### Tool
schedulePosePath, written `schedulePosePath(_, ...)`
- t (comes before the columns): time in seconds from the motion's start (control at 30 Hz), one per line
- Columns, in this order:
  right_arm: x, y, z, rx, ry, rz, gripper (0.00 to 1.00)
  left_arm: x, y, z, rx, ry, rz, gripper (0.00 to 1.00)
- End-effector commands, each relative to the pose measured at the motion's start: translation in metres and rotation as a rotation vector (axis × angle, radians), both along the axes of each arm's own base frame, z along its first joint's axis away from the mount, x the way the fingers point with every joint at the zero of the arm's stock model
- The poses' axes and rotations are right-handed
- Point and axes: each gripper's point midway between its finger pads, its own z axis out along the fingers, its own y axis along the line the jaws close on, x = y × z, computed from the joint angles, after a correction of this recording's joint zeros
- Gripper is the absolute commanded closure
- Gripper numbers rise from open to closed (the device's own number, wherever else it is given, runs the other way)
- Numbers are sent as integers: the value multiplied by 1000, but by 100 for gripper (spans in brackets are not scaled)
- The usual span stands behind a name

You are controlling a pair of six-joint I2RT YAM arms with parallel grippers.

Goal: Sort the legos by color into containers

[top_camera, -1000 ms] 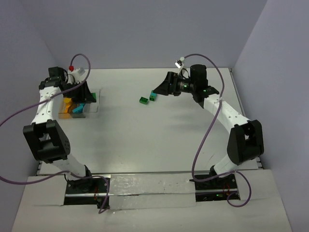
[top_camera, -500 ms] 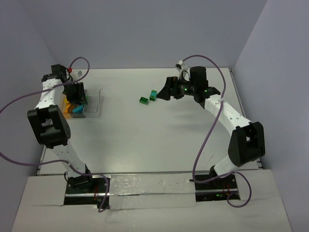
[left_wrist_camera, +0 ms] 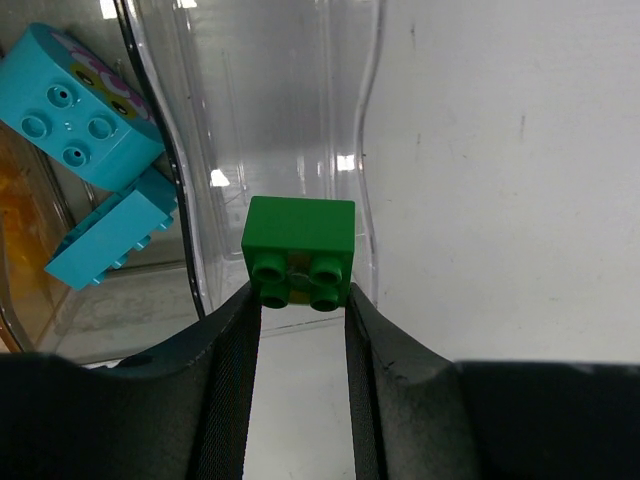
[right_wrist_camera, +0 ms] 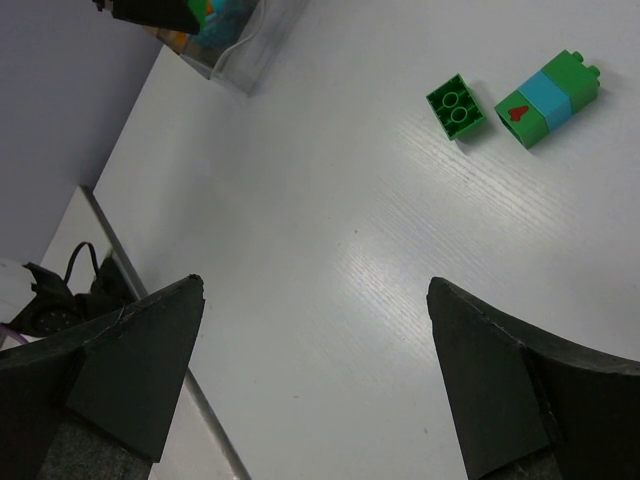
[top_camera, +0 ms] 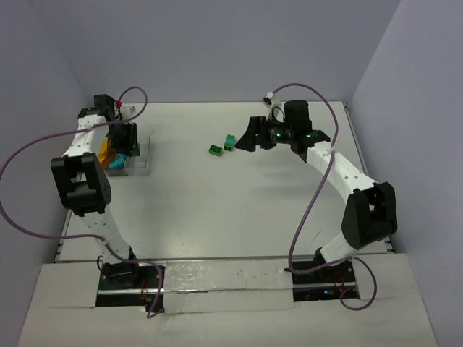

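Note:
My left gripper (left_wrist_camera: 300,300) is shut on a small green brick (left_wrist_camera: 300,250) and holds it over the clear tray (left_wrist_camera: 285,110). It also shows in the top view (top_camera: 125,139). The tinted tray beside it (left_wrist_camera: 100,300) holds two teal bricks (left_wrist_camera: 75,110), and a third tray further left holds something orange (left_wrist_camera: 18,205). A loose green brick (right_wrist_camera: 455,107) and a green-teal-green stack (right_wrist_camera: 547,98) lie on the table; they also show in the top view, the brick (top_camera: 215,150) and the stack (top_camera: 229,142). My right gripper (right_wrist_camera: 315,290) is open and empty, hovering just right of them (top_camera: 249,137).
All three trays (top_camera: 141,160) stand at the far left of the white table (top_camera: 239,202), near the left wall. The left arm's purple cable loops beside them. The table's near-left edge and a cable show in the right wrist view (right_wrist_camera: 70,270).
My left arm has swung its upper links toward the back, with the gripper shifting slightly right over the trays, still holding the green brick. My right gripper moved slightly to the front and right.

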Motion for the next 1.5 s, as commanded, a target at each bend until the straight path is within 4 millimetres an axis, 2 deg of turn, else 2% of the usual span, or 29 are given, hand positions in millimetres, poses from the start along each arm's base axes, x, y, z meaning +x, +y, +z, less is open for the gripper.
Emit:
schedulePosePath(0.0, -3, 2, 19, 11, -56, 17, 0, 17, 8, 6, 23, -45, 50, 76)
schedulePosePath(0.07, -3, 1, 20, 11, -59, 17, 0, 19, 7, 6, 20, -42, 46, 72)
schedulePosePath(0.23, -3, 2, 18, 7, -50, 18, 0, 20, 4, 14, 23, -61, 22, 44)
schedulePosePath(0.33, -3, 2, 17, 8, -47, 17, 0, 24, -1, 29, 15, -101, 0, 30)
schedulePosePath(0.37, -3, 2, 17, 8, -46, 16, 0, 27, -6, 45, 8, -144, -17, 20)
schedulePosePath(0.43, -2, 1, 17, 5, -47, 14, 0, 30, -12, 65, 11, -202, -49, 13)
schedulePosePath(0.5, -2, -1, 17, -8, -53, 8, 0, 35, -26, 95, 27, -299, -98, 5)
schedulePosePath(0.53, -1, -4, 16, -17, -55, -2, 0, 33, -44, 109, 39, -350, -143, 1)
schedulePosePath(0.57, 1, -8, 16, -24, -55, -15, 0, 27, -73, 128, 52, -419, -207, 1)
schedulePosePath(0.6, 2, -11, 16, -25, -52, -24, 0, 25, -88, 131, 55, -440, -243, 1)
schedulePosePath(0.7, 6, -25, 15, 2, -18, -56, 0, 13, -137, 124, 13, -440, -347, 1)
schedulePosePath(0.77, 16, -51, 13, 30, 20, -122, 0, 5, -184, 101, -37, -392, -450, 1)
schedulePosePath(0.83, 19, -68, 13, 37, 26, -163, 0, 3, -215, 84, -89, -364, -529, 1)
schedulePosePath(0.9, 21, -84, 14, 39, 22, -202, 0, 3, -241, 74, -139, -358, -623, 1)
schedulePosePath(1.0, 19, -101, 16, 38, 12, -237, 0, 11, -268, 63, -165, -382, -759, 1)
schedulePosePath(1.13, 15, -112, 8, 42, 35, -253, 0, 37, -288, 52, -171, -392, -790, 1)
schedulePosePath(1.17, 16, -120, 6, 40, 43, -271, 0, 48, -294, 48, -159, -387, -763, 1)
schedulePosePath(1.2, 16, -123, 5, 37, 41, -276, 0, 48, -294, 47, -165, -376, -744, 1)
schedulePosePath(1.27, 16, -126, 3, 24, 45, -282, 0, 65, -298, 33, -119, -361, -656, 2)
schedulePosePath(1.37, 16, -127, 3, 18, 42, -282, 0, 72, -297, 18, -81, -333, -582, 1)
schedulePosePath(1.47, 17, -128, 1, 18, 45, -283, 0, 68, -297, 0, -65, -277, -539, 1)
